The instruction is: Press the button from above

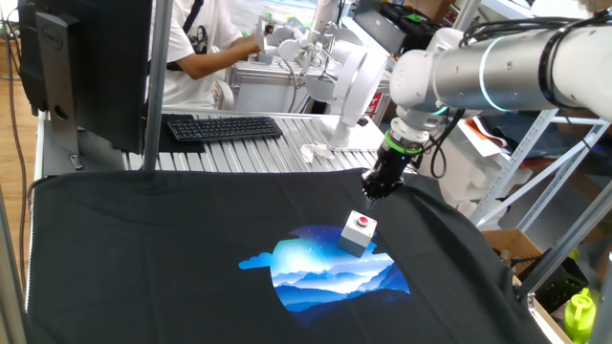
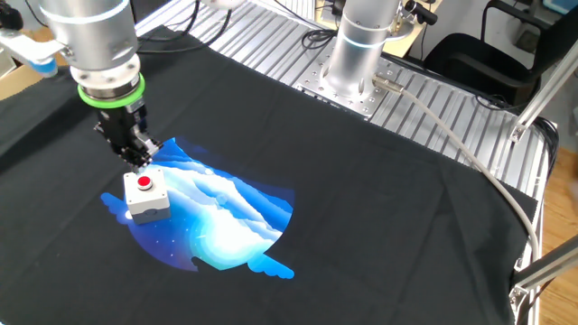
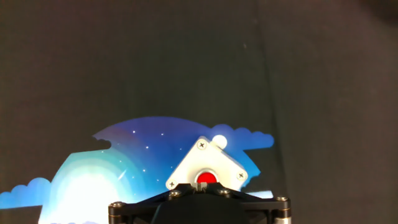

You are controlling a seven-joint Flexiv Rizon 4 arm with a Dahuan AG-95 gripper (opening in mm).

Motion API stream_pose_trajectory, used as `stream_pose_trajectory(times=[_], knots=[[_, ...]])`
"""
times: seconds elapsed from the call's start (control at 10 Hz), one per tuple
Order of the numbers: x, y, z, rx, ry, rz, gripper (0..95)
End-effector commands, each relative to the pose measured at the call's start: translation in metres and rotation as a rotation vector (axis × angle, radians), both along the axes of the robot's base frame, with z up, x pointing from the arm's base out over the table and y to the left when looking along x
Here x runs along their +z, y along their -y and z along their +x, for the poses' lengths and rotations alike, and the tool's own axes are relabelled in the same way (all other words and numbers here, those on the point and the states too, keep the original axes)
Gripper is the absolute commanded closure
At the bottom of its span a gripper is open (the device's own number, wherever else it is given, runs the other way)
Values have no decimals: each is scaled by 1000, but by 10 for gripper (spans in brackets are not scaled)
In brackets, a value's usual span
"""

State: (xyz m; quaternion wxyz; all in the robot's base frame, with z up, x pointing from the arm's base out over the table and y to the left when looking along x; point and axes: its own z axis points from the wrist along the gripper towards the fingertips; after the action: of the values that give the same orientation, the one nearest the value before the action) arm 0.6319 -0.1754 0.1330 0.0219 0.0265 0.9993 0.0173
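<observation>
The red button (image 1: pixel 363 222) tops a small light-grey box (image 1: pixel 356 239) that stands on the blue print of a black cloth. It also shows in the other fixed view (image 2: pixel 144 183) and in the hand view (image 3: pixel 206 178). My gripper (image 1: pixel 371 196) hangs a little above the button, just off its far side, and is apart from it. In the other fixed view the gripper (image 2: pixel 144 161) points down just behind the box (image 2: pixel 149 204). In the hand view the fingertips (image 3: pixel 200 185) meet in one narrow tip, shut and empty, and hide the button's near edge.
The black cloth (image 1: pixel 172 248) covers most of the table. A keyboard (image 1: pixel 222 127) and a monitor (image 1: pixel 86 67) stand at the far edge. My own arm's base (image 2: pixel 357 54) with a cable (image 2: pixel 452 149) stands at the back. A person (image 1: pixel 206 43) works beyond the table.
</observation>
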Motion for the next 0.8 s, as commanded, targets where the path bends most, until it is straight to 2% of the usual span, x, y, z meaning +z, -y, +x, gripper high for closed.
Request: stream_pose_trajectory(times=[0.1,0.5,0.8], knots=[[-5,0,0,-2,-8,0,950],[-32,3,-3,1,16,7,950],[-38,5,-4,3,12,10,950]])
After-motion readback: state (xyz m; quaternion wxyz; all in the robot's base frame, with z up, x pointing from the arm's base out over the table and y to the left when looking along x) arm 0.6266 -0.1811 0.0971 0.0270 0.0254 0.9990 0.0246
